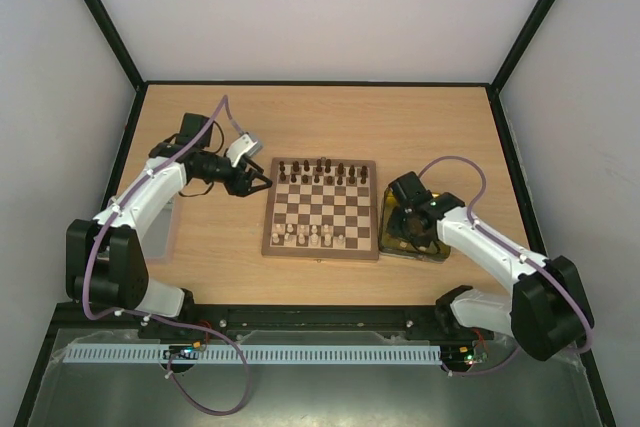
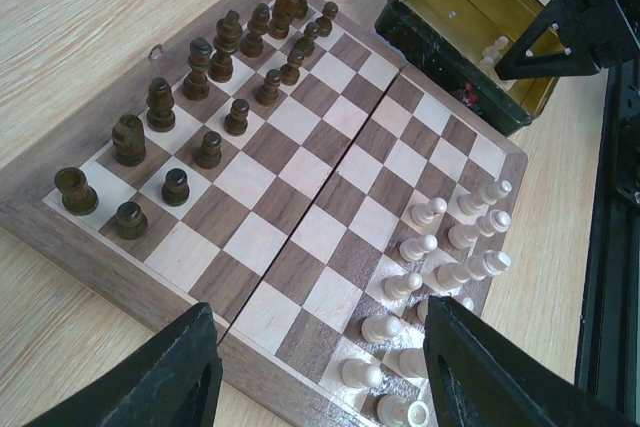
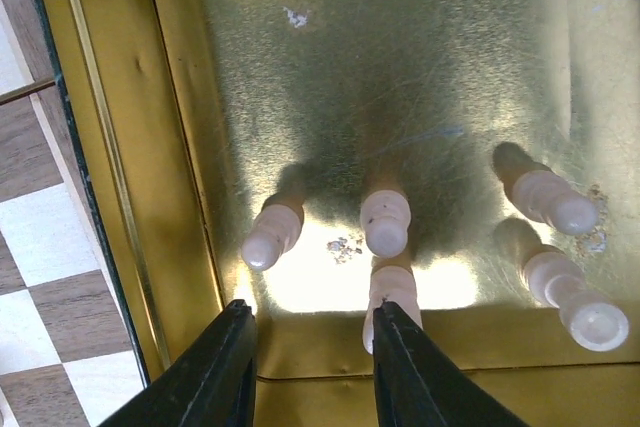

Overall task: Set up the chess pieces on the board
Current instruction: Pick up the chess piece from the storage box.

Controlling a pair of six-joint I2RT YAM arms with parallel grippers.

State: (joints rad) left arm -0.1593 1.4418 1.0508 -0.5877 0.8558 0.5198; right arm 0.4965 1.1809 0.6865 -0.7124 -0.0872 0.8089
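Note:
The board [image 1: 321,209] lies mid-table. Dark pieces [image 1: 322,169] fill its two far rows, and cream pieces [image 1: 314,237] stand along its near rows. My left gripper [image 1: 262,180] hovers by the board's far left corner. In the left wrist view it [image 2: 320,377] stands open over the board's edge, with nothing between its fingers and cream pieces [image 2: 450,247] close to the right finger [image 2: 490,372]. My right gripper [image 3: 315,347] is down inside the gold tray [image 3: 400,67], open. One cream piece [image 3: 392,292] stands against the right fingertip; the left finger [image 3: 222,367] is clear of it.
Several more cream pieces [image 3: 545,197] stand upright in the gold tray [image 1: 392,244], which sits against the board's right side. A pale flat tray [image 1: 168,232] lies under the left arm. Black frame posts and white walls enclose the table.

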